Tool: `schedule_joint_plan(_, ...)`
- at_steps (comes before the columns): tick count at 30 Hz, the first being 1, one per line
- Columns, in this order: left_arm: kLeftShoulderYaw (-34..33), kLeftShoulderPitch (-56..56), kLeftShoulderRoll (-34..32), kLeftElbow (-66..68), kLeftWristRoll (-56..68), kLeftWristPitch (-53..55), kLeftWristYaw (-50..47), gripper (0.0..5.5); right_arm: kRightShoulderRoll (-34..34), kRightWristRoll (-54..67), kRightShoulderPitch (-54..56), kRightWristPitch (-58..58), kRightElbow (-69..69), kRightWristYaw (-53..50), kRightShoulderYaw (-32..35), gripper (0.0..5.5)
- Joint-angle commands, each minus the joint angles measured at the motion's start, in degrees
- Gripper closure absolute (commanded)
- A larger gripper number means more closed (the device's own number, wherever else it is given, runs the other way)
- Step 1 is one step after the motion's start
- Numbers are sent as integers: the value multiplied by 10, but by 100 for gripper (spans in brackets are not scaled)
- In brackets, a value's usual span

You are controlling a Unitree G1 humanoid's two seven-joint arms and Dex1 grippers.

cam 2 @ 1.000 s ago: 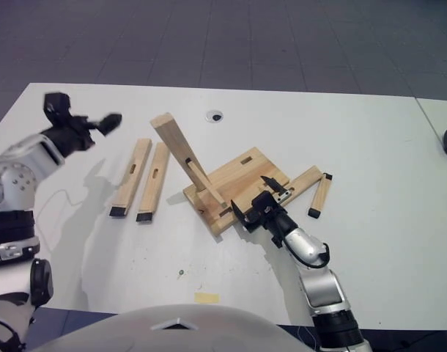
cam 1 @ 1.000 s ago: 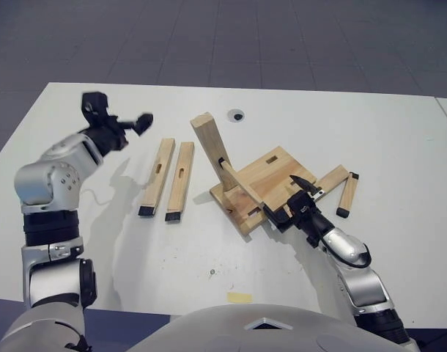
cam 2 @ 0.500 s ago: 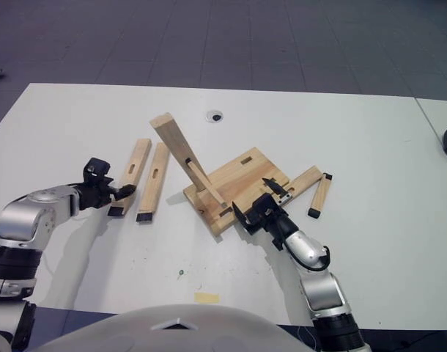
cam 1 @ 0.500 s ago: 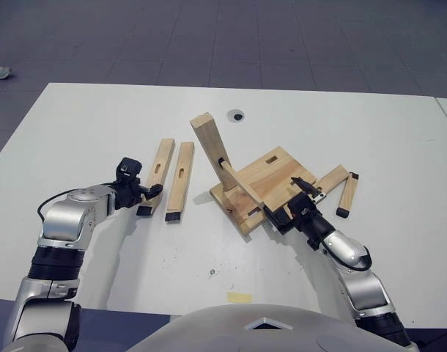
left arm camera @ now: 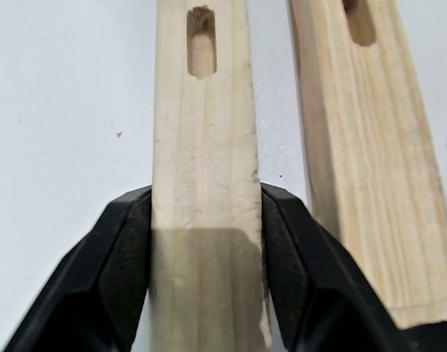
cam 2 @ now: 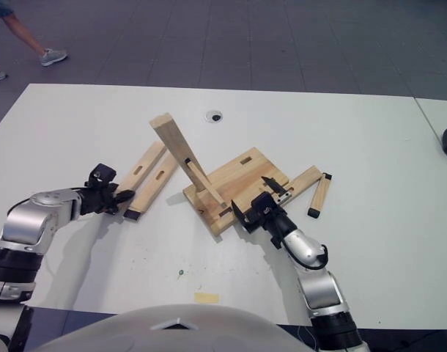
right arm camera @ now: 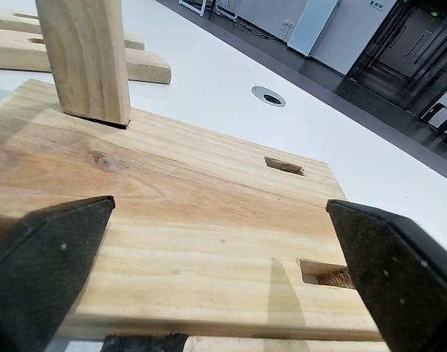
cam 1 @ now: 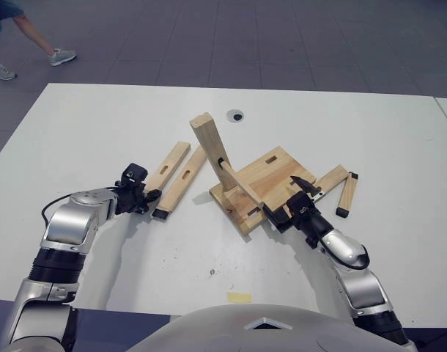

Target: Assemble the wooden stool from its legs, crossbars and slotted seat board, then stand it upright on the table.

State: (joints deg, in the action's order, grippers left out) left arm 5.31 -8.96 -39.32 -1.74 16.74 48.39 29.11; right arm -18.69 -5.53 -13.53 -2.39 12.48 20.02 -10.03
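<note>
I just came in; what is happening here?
A robot is assembling a wooden stool. Its left gripper is shut on the near end of one loose leg, which lies beside a second leg on the table. The right gripper sits at the near edge of the seat board, jaws open. A third leg stands tilted in the board.

The left gripper covers the near end of the leg it clamps. In the left wrist view that leg and the second leg beside it run off the edges. The right wrist view cuts off the top of the upright leg. The seat board and the spread right gripper hide the left end of a wooden piece. Whether this gripper touches the board cannot be told.
</note>
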Motion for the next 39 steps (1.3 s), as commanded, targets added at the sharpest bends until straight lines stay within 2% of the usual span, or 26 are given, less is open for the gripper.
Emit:
schedule_joint_plan(1,-16,-42,7,29,-41,-48,-28,347,3,0,15,-9,7,-12,16,10)
schedule_joint_plan(4,-66,-120,42,38,-50,-110,-79,347,23,53,58,-38,17,-33,75,10)
schedule_joint_plan(6,-87,-173,64,31,-54,-144,-111,347,49,129,103,-71,27,-55,138,10)
schedule_joint_plan(9,-97,-226,85,10,-55,-186,-125,347,72,253,171,-125,52,-73,211,10)
schedule_joint_plan(12,-92,-264,88,-22,-59,-243,-108,347,91,411,231,-192,95,-84,254,10)
schedule_joint_plan(15,-68,-283,67,-59,-75,-317,-55,347,106,613,285,-252,140,-95,270,10)
schedule_joint_plan(19,-31,-286,42,-90,-89,-409,32,347,127,779,341,-283,157,-128,249,10)
schedule_joint_plan(23,-13,-277,53,-122,-68,-414,78,347,131,816,370,-291,146,-162,233,10)
schedule_joint_plan(31,3,-256,66,-152,-60,-401,106,347,129,842,420,-282,140,-196,219,10)
schedule_joint_plan(39,6,-251,70,-152,-64,-404,115,347,106,819,427,-284,142,-161,206,156)
